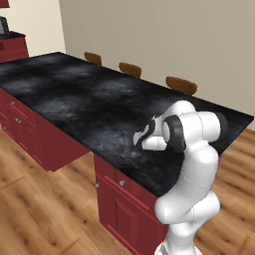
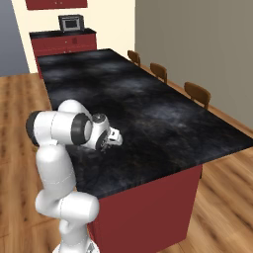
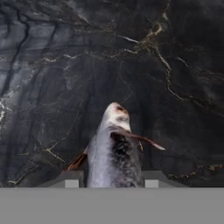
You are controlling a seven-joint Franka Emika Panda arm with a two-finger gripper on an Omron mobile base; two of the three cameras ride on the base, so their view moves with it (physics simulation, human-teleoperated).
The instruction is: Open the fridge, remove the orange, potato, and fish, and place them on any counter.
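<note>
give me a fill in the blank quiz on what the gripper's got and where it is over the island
1. The gripper is shut on a grey ____.
2. Below the fish lies the black marbled ____ of the island.
3. Along the far side of the counter stand three brown ____.
4. The cabinets under the counter are ____ in colour.

Missing words: fish; counter; chairs; red

Even, soft rendered light; faint sheen on the counter (image 1: 74,94); hand view slightly blurred, no hard shadows.
</note>
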